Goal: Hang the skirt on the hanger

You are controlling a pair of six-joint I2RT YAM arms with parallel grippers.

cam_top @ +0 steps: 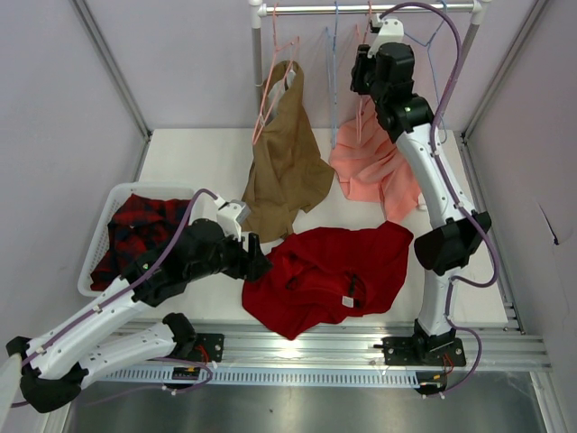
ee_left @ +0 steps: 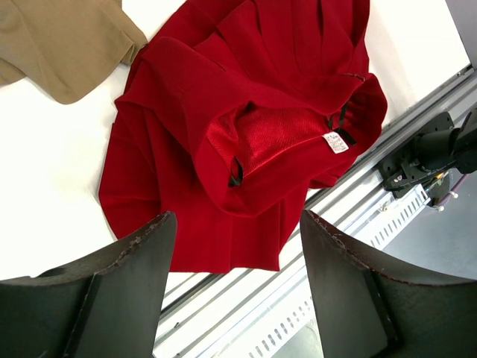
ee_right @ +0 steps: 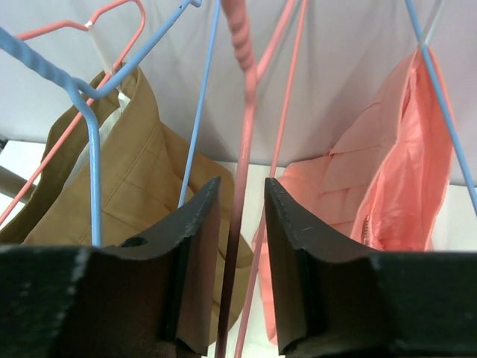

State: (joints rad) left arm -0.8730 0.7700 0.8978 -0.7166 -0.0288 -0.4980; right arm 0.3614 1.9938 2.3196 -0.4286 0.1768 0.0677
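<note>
White table point(cam_top: 180, 153), skirt point(cam_top: 325, 271) crumpled there, left jaws wide open above it, empty, right jaws slightly apart astride the hanger point(ee_right: 248, 112)

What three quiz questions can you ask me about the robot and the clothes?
1. True or false: the red skirt hangs on the rail.
2. What runs between the fingers of the right gripper? A: a pink hanger. B: a blue hanger. C: the tan garment.
3. Fill in: the left gripper, near the skirt, is ___ (open or shut).

Key:
1. False. It lies crumpled on the table.
2. A.
3. Open.
</note>
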